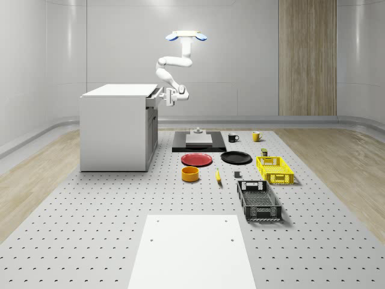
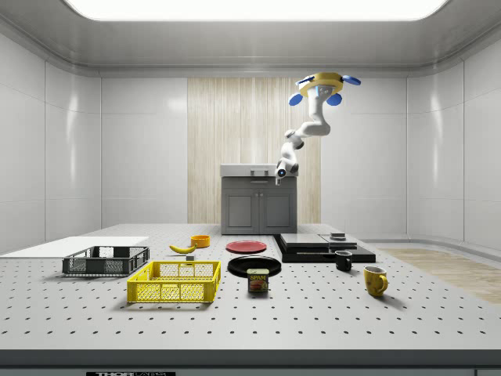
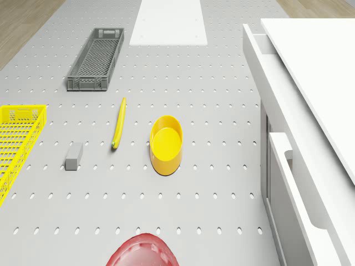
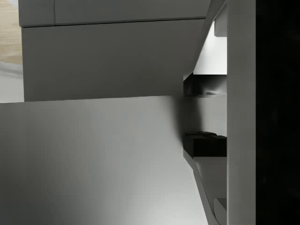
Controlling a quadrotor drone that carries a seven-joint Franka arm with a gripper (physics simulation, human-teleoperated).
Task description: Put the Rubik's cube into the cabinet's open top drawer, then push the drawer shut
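Observation:
The white cabinet [image 1: 114, 129] stands at the whole-scene view's left. Its top drawer [image 1: 153, 97] sticks out only a little from the cabinet front. The drone [image 1: 186, 36] hovers high, out in front of the cabinet, with the arm bent down and back toward it. My gripper [image 1: 165, 97] is level with the drawer's front and right against it. From the side, the gripper [image 2: 280, 175] hangs just below the cabinet's top edge [image 2: 249, 168]. The wrist view looks closely along the pale drawer panel [image 4: 93, 159]. The drawer's inside is hidden.
On the floor before the cabinet lie a red plate [image 1: 197, 159], black plate [image 1: 236, 158], yellow bowl [image 3: 166, 143], banana [image 3: 118, 123], small grey block [image 3: 74, 155], yellow crate [image 1: 274, 169] and dark crate [image 1: 259, 200]. A black board [image 1: 199, 143] and two mugs [image 1: 233, 137] sit farther back.

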